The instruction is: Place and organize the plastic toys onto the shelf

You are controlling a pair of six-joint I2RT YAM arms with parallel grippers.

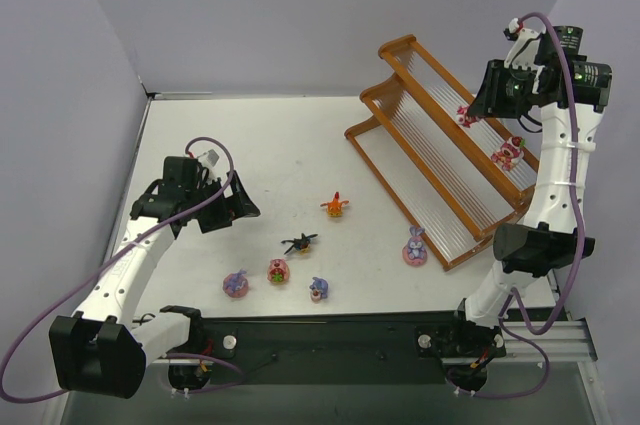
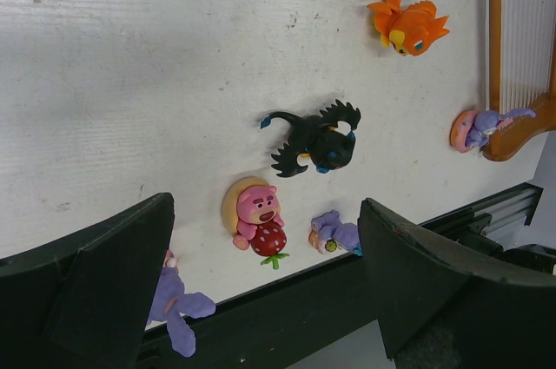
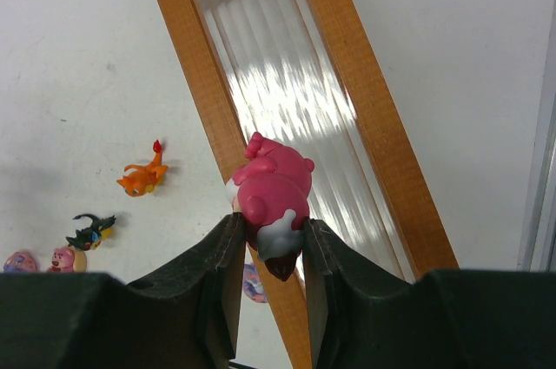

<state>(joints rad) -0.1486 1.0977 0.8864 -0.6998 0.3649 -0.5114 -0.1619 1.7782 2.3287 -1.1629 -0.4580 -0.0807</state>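
Note:
The orange-brown shelf (image 1: 374,95) stands at the far right. My right gripper (image 1: 472,108) is shut on a pink-red toy (image 3: 274,187), held over the shelf's rim (image 3: 347,74); the toy also shows in the top view (image 1: 466,116). Another pink-red toy (image 1: 508,152) sits on a shelf tier. On the table lie an orange toy (image 1: 335,206), a black winged toy (image 1: 299,243), a pink-red bear (image 1: 277,271) and two purple toys (image 1: 236,284) (image 1: 319,289). A third purple toy (image 1: 415,246) sits by the shelf's front corner. My left gripper (image 1: 235,207) is open and empty, left of the toys.
The left wrist view shows the black toy (image 2: 313,139), the bear with a strawberry (image 2: 256,217) and the orange toy (image 2: 408,26) ahead of my open left gripper (image 2: 265,282). The black base rail (image 1: 330,335) runs along the near edge. Grey walls enclose the table.

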